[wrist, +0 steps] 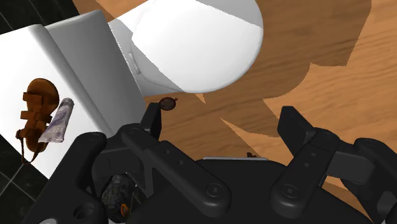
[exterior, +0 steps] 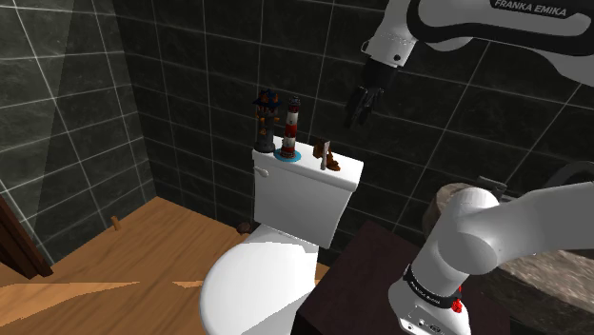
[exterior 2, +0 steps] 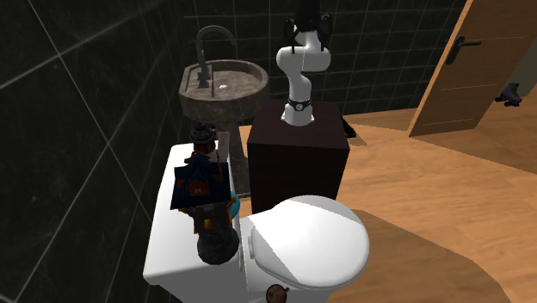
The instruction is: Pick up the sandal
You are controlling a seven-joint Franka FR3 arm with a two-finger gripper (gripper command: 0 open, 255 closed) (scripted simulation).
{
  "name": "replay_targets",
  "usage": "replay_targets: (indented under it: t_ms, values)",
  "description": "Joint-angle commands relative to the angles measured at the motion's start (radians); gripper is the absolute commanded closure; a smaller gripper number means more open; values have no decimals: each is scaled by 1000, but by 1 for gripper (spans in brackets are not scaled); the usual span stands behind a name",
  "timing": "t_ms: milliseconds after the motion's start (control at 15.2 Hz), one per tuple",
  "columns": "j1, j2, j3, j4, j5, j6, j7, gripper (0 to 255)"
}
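Dark tiled walls and a wood floor [exterior: 143, 243] enclose a bathroom in which a white toilet stands against the wall. The black fingers [wrist: 299, 130] stand wide apart with nothing between them, hanging in the air above the cistern lid [exterior: 309, 179] and off toward the shoulder view's right. The sandal [wrist: 35, 114], brown and strappy, lies at that end of the lid [exterior: 326, 155], close to its edge, with a pale grey tube standing upright beside it. Further along the lid stand a red-and-white lighthouse [exterior: 292, 124] and a dark figurine [exterior: 266, 116]. The likely trouble is a descent that is not first centred over the sandal. A finger landing on it could shove it off the lid's edge. The tube could also be pinched along with the straps, or be knocked to the floor.
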Motion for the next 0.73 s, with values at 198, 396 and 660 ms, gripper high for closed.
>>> replay_targets:
  t_ms: [198,396,660]
  values:
    - [-17,87,-43,15,-15,50,-30,0]
    - [-32,179,-86,40,-24,97,-60,0]
    - [-48,309,-143,87,-26,151,-102,0]
